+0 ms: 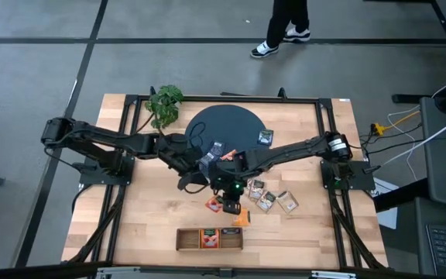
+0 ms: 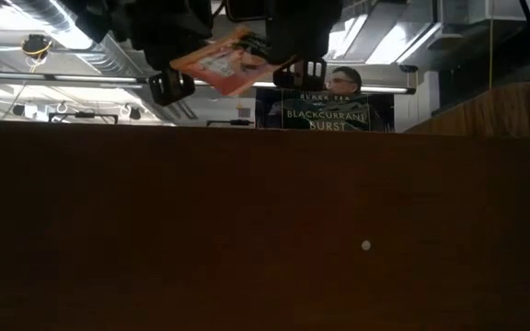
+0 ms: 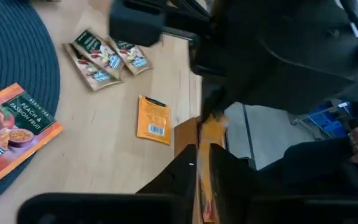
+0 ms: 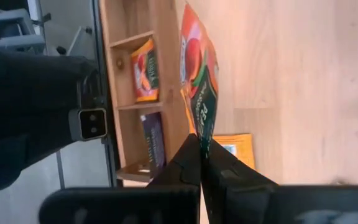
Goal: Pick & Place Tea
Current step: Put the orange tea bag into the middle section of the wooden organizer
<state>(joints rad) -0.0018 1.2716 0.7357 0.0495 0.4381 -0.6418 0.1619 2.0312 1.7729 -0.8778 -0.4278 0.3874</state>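
A red-orange tea sachet [image 4: 194, 74] hangs over the table's middle, a little short of the wooden tray [image 1: 183, 239], and also shows in the low view [image 2: 224, 62]. My right gripper [image 4: 200, 146], reaching in from the right, is shut on it. My left gripper [image 3: 204, 177], coming from the left, stands slightly open with an orange edge [image 3: 209, 146] between its fingers. More tea sachets [image 1: 269, 198] lie flat on the wood, along with an orange one [image 1: 242, 219]. A dark one [image 1: 265, 137] and a peach one [image 3: 11, 130] lie on the dark round mat [image 1: 227, 124]. My right gripper pinches one end of the red-orange sachet [image 4: 199, 127] between its two fingers, slanting down toward the table's near edge. The sachet sticks out past the fingers, seen edge-on, clear of the table. My left gripper's fingers flank an orange edge; I cannot tell whether they touch it.
The tray holds a red-orange sachet [image 4: 145, 68] in its middle compartment and a dark one [image 4: 154, 140] beside it. A leafy plant [image 1: 163, 103] stands at the far left of the table. A person's feet [image 1: 281, 39] show on the floor beyond the far edge.
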